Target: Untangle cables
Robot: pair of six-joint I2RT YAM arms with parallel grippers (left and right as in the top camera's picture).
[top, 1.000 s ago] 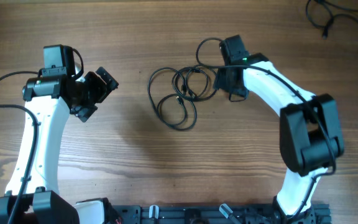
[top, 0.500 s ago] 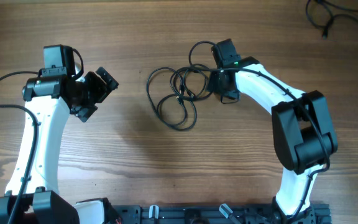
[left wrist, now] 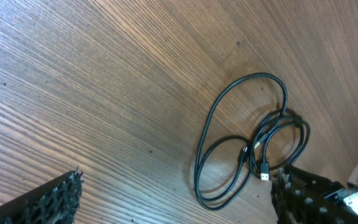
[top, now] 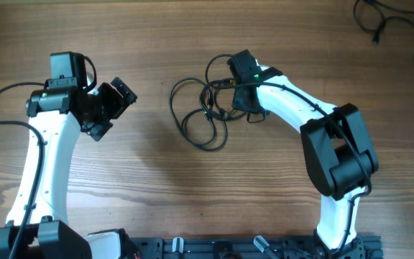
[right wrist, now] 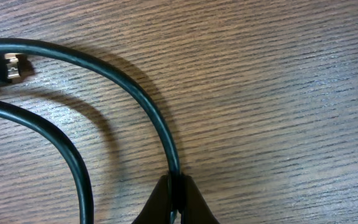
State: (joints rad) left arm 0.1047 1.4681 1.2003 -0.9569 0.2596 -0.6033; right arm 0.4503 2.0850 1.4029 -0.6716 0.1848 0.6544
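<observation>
— Cables (top: pixel 201 115) first: what has been changed?
— A strand on the right side of the tangle has been taken hold of. A second ago the right claw (top: pixel 244 103) was held part open, further to the right. It has since been brought leftward over the heap and clenched, and in the wrist view the cord is seen nipped between the fingertips (right wrist: pixel 159 208).
— What is meant by that for the task?
— A hold is judged to have been gained, so a loop can be drawn out. Nothing has been separated yet. The tangle lies in the middle of the table (top: pixel 192 201), between the two arms.
— And the other claw?
— The left claw (top: pixel 112 109) is held wide open, well apart from the tangle, with nothing in it.
— What can be counted?
— One tangle, though the number of cords in it cannot be told. More than one silvery plug (left wrist: pixel 263 172) is shown in the left wrist view and one in the right, possibly one of the same. One separate cable (top: pixel 394 20) is seen at the far right corner. Two arms and two claws are counted.
</observation>
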